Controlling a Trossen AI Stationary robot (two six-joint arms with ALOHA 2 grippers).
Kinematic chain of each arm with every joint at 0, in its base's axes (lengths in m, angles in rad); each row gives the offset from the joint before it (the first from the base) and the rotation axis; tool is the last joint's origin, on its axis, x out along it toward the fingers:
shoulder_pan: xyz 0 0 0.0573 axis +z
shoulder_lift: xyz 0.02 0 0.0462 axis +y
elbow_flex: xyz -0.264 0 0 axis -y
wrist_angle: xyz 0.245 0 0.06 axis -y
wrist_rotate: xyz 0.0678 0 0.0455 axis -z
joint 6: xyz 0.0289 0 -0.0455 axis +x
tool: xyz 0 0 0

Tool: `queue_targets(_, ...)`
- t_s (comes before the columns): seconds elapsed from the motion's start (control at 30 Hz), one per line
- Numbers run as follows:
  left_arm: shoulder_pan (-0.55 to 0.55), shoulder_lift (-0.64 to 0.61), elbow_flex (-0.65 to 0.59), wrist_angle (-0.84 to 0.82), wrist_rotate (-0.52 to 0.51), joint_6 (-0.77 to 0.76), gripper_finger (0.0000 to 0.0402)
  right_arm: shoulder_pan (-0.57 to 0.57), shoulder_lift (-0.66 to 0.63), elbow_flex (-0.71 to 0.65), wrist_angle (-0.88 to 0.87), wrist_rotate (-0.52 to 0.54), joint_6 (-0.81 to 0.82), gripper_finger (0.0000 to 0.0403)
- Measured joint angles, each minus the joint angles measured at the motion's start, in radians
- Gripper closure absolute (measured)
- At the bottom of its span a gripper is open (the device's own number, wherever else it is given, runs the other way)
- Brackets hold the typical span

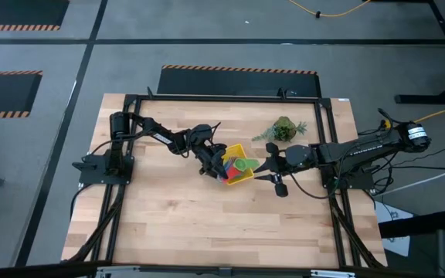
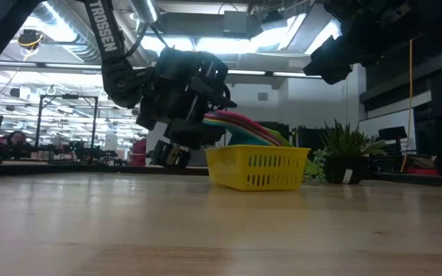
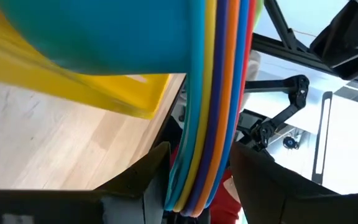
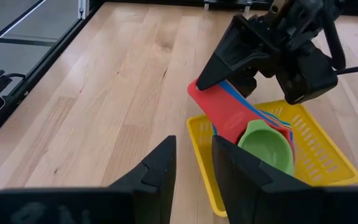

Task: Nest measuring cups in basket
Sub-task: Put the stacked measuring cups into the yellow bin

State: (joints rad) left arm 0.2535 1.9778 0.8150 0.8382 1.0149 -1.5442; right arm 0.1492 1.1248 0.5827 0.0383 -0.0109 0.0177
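The measuring cups (image 4: pixel 263 144) sit nested as one stack in the yellow basket (image 4: pixel 319 158), with the green cup on top. The other cups' flat handles (image 2: pixel 244 126) slope up out of the basket toward the table's left. My left gripper (image 1: pixel 211 162) is at the basket's left side, shut on those handles. My right gripper (image 1: pixel 263 167) hovers just right of the basket, raised above the table, with a narrow gap between its fingers (image 4: pixel 160 165) and nothing in it. The basket (image 2: pixel 259 169) rests on the wooden table. My left gripper pinches the stacked handles near their free ends (image 3: pixel 197 180) between its two fingers (image 3: pixel 145 180), several layers together. It comes from the table's left, slanting downward. The cup bowls stay in the basket (image 1: pixel 236 148) and the pinched handles tilt up toward the gripper (image 4: pixel 225 78).
A small potted plant (image 1: pixel 284 129) stands just beyond the basket toward the far right, close to my right arm. Bare wood lies on the near side of the basket (image 1: pixel 207 224). A black frame runs along the table's edges (image 1: pixel 230 98).
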Motion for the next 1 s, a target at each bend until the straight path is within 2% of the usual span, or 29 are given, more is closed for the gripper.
queue_targets(0.3, 0.005, 0.000, 0.000, -0.002, 0.050, -0.020, 0.0241, 0.000, 0.000, 0.000, 0.000, 0.000, 0.001, 0.0295)
queue_targets(0.6, 0.003, -0.001, 0.001, -0.090, 0.051, 0.013, 0.0241, 0.000, 0.000, 0.000, 0.000, 0.000, 0.002, 0.0295)
queue_targets(1.0, 0.004, 0.000, 0.000, -0.045, 0.020, 0.022, 0.0241, 0.000, 0.000, 0.000, -0.007, 0.000, 0.003, 0.0295)
